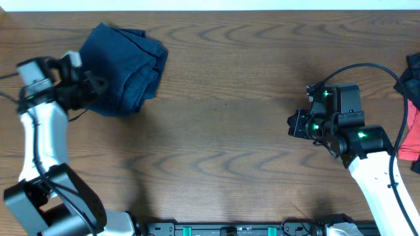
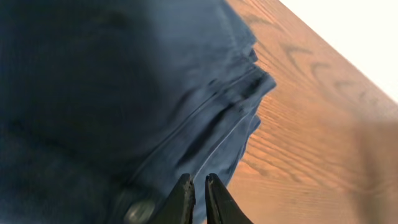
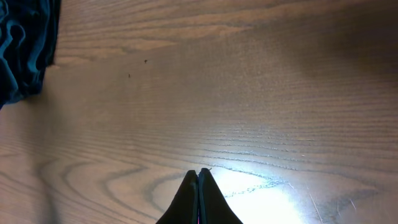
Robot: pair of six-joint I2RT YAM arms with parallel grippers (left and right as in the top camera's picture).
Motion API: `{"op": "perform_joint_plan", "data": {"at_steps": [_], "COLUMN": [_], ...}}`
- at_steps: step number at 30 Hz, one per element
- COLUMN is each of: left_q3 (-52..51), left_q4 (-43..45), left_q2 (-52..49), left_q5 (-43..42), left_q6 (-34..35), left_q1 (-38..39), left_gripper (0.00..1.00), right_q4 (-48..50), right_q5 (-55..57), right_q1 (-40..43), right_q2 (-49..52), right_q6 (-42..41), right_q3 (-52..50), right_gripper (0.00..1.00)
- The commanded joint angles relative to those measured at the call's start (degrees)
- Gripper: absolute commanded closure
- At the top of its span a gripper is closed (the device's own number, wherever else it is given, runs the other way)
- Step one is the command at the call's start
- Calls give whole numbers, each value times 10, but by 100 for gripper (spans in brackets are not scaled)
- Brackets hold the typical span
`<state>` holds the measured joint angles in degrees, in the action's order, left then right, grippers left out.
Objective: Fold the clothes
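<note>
Jaws pressed together both: left gripper (image 2: 198,180) at navy shorts (image 2: 93,93) edge, right gripper (image 3: 198,172) over table (image 3: 261,87).

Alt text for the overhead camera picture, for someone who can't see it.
A roughly folded dark navy garment lies at the far left of the table, the left gripper at its left edge. The right gripper hangs shut over bare wood.

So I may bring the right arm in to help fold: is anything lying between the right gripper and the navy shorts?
Nothing visible does. Only bare table lies between the right gripper and the navy shorts. The left gripper sits at the shorts' far side, away from that line.
</note>
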<state>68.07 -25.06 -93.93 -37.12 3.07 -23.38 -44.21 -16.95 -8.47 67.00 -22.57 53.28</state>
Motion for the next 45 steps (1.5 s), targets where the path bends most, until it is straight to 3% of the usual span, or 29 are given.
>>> {"op": "perform_joint_plan", "data": {"at_steps": [1,6,13,20,26,34,35,36,37,38,39,45], "left_q3": [5,5,13,82,117,117,117,117,117,117,117,117], "left_q4": [26,90,128,-1,-155,-361,-381,-401,-415,-430,-439,-454], "left_q2": [-44,-132,-169,-39,125,332,352,374,390,407,419,464], "left_q5": [74,137,101,95,95,103,117,140,162,190,208,252], "left_q6": [-31,-33,-39,-39,-39,-63,-63,-63,-63,-63,-63,-63], "left_q1": [50,105,140,144,145,145,145,145,145,145,145,145], "left_gripper": [91,91,91,91,83,46,31,24,12,2,2,2], "right_q4": [3,0,-2,13,46,33,31,31,31,34,34,8], "right_q5": [3,2,3,5,-10,-31,-30,-30,-30,-30,-28,-28], "right_q1": [2,2,2,2,2,2,2,2,2,2,2,2], "right_q2": [-2,-2,-2,-2,-9,-84,-97,-114,-127,-144,-157,-211], "right_q6": [3,3,4,47,123,186,186,186,186,186,186,186], "right_q3": [3,3,3,3,10,80,88,94,97,97,97,97], "right_gripper": [99,99,99,99,99,96,95,90,75,45,1,1]}}
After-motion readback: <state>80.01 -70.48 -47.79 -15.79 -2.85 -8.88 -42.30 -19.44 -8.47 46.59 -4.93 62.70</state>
